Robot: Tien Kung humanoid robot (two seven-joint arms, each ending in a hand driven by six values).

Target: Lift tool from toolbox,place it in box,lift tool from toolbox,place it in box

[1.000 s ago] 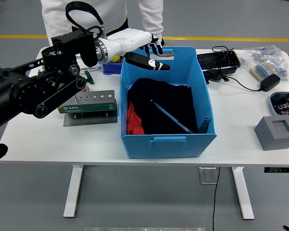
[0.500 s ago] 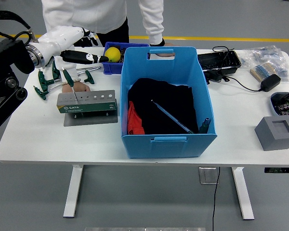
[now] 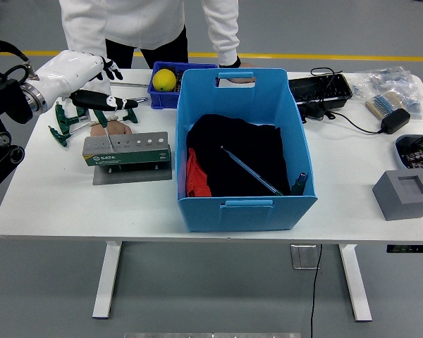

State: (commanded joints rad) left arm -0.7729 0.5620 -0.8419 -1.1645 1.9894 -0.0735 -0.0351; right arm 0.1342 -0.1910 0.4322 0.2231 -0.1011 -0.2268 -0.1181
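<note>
Standing upright in the grey tool holder (image 3: 127, 149) just left of the blue box (image 3: 243, 151), the green-handled tool (image 3: 103, 121) waits for us, our left hand (image 3: 92, 84) hovering unclenched above, holding nothing, placed to grasp it.

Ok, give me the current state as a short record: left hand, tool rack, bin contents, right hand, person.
left hand: over the table's left end, fingers stretched out above the T-handle tools, holding nothing
tool rack: grey block on a plate, left of the bin; one green-handled tool standing in it
bin: blue, mid-table; holds black cloth, a red item, a long thin tool
right hand: not in view
person: at the far side, one hand behind the bin
</note>
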